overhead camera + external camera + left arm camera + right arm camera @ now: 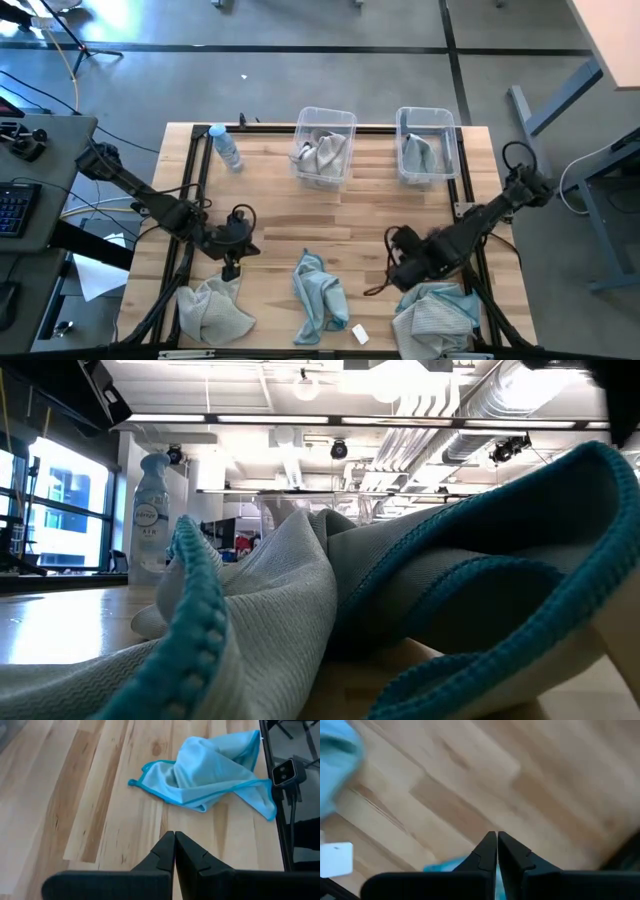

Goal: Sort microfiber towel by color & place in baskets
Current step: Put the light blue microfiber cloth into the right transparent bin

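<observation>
Three microfiber towels lie crumpled along the table's near edge: a pale one at the left (215, 310), a light blue-teal one in the middle (318, 298), and a pale grey and teal heap at the right (435, 318). Two clear baskets stand at the far edge, the left basket (323, 120) and the right basket (427, 118), each with towels in it. My left gripper (232, 262) is shut and empty over bare wood, just short of the left towel (210, 770). My right gripper (400, 275) is shut, beside the far left edge of the right heap (442, 866).
A plastic spray bottle (227, 147) stands at the far left. A small white block (358, 334) lies near the front edge, between the middle and right towels. A black frame (195, 180) runs around the table. The low view is filled by a teal-edged towel (300, 600).
</observation>
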